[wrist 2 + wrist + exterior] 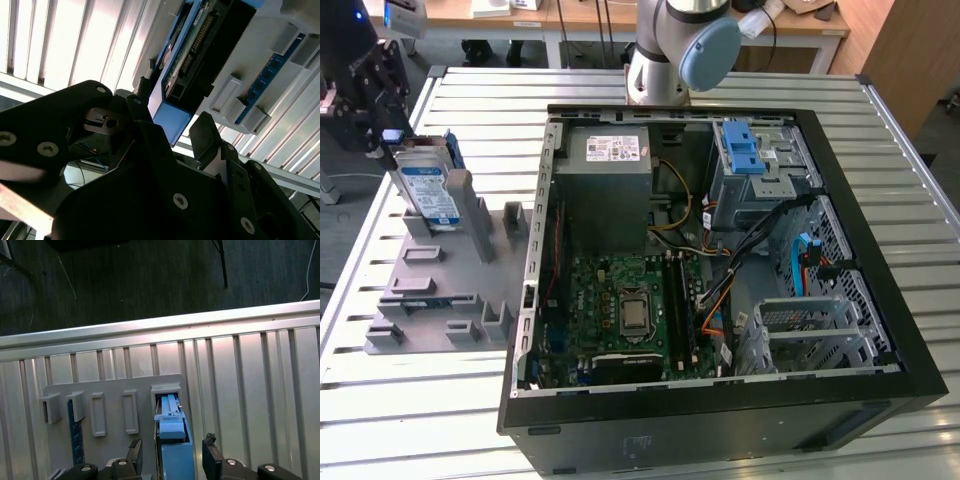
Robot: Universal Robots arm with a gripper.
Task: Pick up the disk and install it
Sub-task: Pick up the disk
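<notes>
Where the slatted metal table (380,420) reaches the exterior view's left, a grey fixture (430,290) holds the disk (428,192) standing on edge in one of its slots. The disk is a flat silver rectangle with a white-and-blue label facing the camera and a blue plastic bracket running along its edges. In the second wrist view its dark connector edge shows inside the blue frame.

The gripper (172,446) hangs over the disk's upper end with its fingers (136,450) spread, one on each side of the blue bracket. In both wrist views a narrow gap shows between each finger and the disk, so nothing is pinched.

Further toward the exterior view's right lies the open black computer case (720,440). Inside it are a grey power supply (610,190), the green motherboard (620,310) below that, and a grey drive cage (770,180) with a blue handle (740,150).
</notes>
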